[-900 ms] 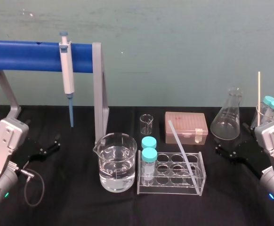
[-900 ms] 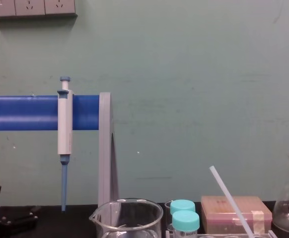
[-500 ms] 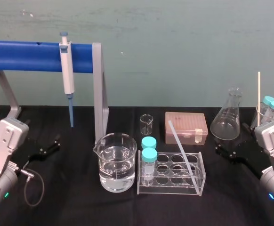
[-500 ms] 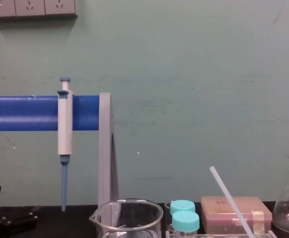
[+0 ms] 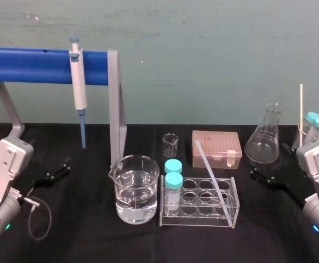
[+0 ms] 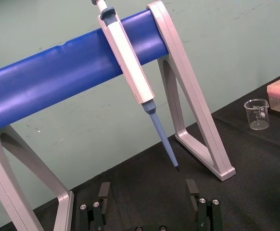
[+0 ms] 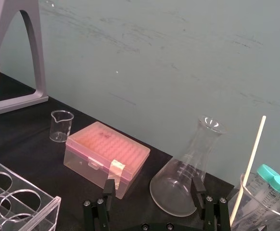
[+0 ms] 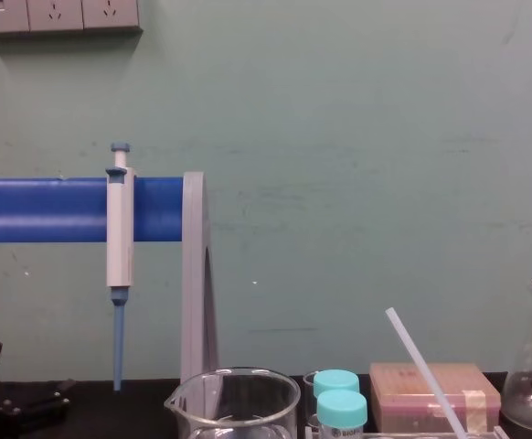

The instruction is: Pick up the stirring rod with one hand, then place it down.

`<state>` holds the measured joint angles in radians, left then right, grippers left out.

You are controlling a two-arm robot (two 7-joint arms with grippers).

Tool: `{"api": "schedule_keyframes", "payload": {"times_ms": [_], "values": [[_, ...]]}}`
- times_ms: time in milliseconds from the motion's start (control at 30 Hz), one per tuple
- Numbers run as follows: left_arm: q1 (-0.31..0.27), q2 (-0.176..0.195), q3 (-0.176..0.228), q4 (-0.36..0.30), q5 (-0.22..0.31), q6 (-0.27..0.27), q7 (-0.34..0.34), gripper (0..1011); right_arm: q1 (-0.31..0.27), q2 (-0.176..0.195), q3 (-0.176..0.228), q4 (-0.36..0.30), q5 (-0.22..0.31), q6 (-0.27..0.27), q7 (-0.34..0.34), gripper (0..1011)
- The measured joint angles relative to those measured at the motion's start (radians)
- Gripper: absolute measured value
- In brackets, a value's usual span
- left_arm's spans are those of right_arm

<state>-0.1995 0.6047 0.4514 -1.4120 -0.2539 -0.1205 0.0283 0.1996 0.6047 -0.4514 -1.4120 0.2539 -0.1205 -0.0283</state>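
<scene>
Two black grippers sit low at either side of the dark table [image 5: 94, 241]. The left gripper [image 5: 58, 169] is at the left and the right gripper [image 5: 265, 176] at the right, each with its jaws spread wide and nothing between them.

Nearer the middle, a large beaker [image 5: 137, 189] of clear liquid stands just beside a clear tube rack [image 5: 195, 219]. Two teal-capped tubes [image 5: 174, 181] stand at the rack's left end. The stirring rod [image 5: 211, 172] stands in the right part of the rack, tilted, with its upper end leaning to the left, well apart from both grippers.

Behind the rack are a small beaker [image 5: 170, 144] and a pink box [image 5: 216, 148], with a conical flask [image 5: 263, 141] to the right, just beyond the right gripper. Farthest back, a pipette [image 5: 78, 87] hangs from a blue bar stand [image 5: 33, 57] against the green wall.
</scene>
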Motion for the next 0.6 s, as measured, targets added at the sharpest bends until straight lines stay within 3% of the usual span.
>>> {"api": "schedule_keyframes", "payload": {"times_ms": [600], "values": [[0.0,0.0,0.0,0.0,0.0,0.0,0.0,1000,0.0,0.0,0.0,0.0,0.0,0.0,0.0,1003]]}}
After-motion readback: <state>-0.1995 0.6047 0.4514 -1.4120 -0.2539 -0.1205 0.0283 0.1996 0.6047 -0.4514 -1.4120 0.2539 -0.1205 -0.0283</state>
